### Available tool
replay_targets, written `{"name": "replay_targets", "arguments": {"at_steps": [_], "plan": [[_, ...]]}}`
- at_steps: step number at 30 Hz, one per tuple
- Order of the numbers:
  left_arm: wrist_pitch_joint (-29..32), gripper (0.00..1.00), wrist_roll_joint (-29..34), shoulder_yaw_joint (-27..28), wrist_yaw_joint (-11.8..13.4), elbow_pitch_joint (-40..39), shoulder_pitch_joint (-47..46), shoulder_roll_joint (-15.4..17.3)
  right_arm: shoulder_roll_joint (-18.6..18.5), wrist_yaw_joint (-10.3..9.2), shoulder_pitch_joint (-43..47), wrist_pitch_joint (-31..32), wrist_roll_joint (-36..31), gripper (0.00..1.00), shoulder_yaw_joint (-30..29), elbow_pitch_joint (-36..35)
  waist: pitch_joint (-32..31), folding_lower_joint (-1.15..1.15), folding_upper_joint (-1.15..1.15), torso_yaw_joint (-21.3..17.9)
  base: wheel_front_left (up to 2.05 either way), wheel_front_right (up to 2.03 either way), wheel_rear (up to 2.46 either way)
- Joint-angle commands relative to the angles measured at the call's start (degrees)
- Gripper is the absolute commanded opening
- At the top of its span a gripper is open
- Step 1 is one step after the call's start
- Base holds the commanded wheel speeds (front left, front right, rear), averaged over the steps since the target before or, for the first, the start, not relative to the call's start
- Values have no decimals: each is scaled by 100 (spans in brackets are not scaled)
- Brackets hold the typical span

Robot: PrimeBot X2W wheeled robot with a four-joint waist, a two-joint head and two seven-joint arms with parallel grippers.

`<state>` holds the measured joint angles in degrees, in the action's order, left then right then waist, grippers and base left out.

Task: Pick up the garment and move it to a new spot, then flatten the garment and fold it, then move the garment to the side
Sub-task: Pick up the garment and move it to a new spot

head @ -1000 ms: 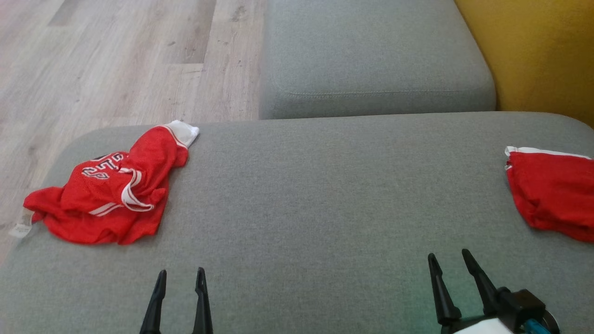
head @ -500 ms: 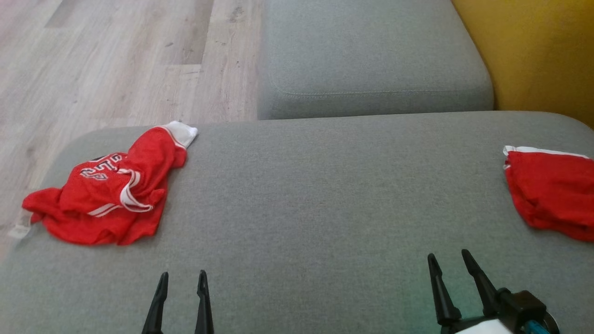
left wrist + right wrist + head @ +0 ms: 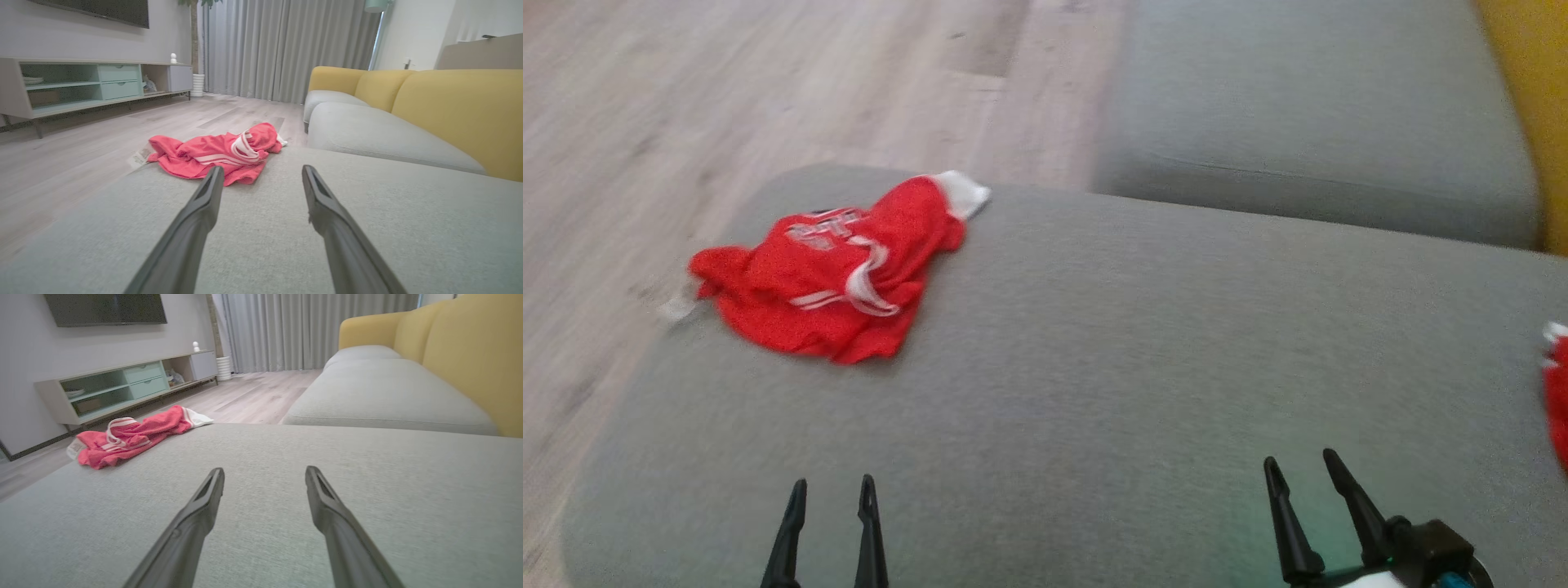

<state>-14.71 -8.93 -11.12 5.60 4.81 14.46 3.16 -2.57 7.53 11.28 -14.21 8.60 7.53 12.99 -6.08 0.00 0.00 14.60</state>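
Observation:
A crumpled red garment [image 3: 825,282] with white trim lies near the far left corner of the grey sofa cushion [image 3: 1094,359]. The left wrist view has the garment [image 3: 212,153] just beyond the fingertips; the right wrist view has it [image 3: 130,435] far off to the left. My left gripper [image 3: 833,490] hovers open over the cushion's near edge, well short of the garment, with nothing between its fingers. At the lower right my right gripper [image 3: 1297,464] is also open and empty.
A second red cloth [image 3: 1556,392] pokes in at the right edge of the cushion. Another grey seat cushion [image 3: 1323,122] and a yellow backrest [image 3: 1531,106] lie beyond. Wooden floor [image 3: 727,98] borders the left side. A TV cabinet [image 3: 81,85] stands across the room.
The head camera has swung left, so the whole picture shifts right and blurs. Both grippers stay open at the bottom of the view, and the garment lies as before.

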Motion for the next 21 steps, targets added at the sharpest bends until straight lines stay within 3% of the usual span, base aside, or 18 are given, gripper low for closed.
{"name": "replay_targets", "arguments": {"at_steps": [1,6,9,17,21], "plan": [[-29,100,38,204,19,-161,-211,-28,-32,-4,-250,-79,50,100,157,-187,59,0,0,460,0,0,0],[-29,100,153,290,-59,-182,-231,-28,-31,-4,-275,-79,154,100,114,-170,112,0,0,1093,0,0,0],[-29,100,147,405,-34,-278,-273,-28,-31,-4,-372,-79,98,100,171,-151,293,0,0,1272,0,0,0],[-29,100,323,835,-168,-503,-699,58,-34,-4,-388,-79,-224,100,106,-67,671,0,0,1497,0,0,0],[-29,100,372,1179,-262,-625,-1407,182,-278,-4,-471,-79,-415,100,149,-117,1138,0,0,1381,0,0,0]]}}
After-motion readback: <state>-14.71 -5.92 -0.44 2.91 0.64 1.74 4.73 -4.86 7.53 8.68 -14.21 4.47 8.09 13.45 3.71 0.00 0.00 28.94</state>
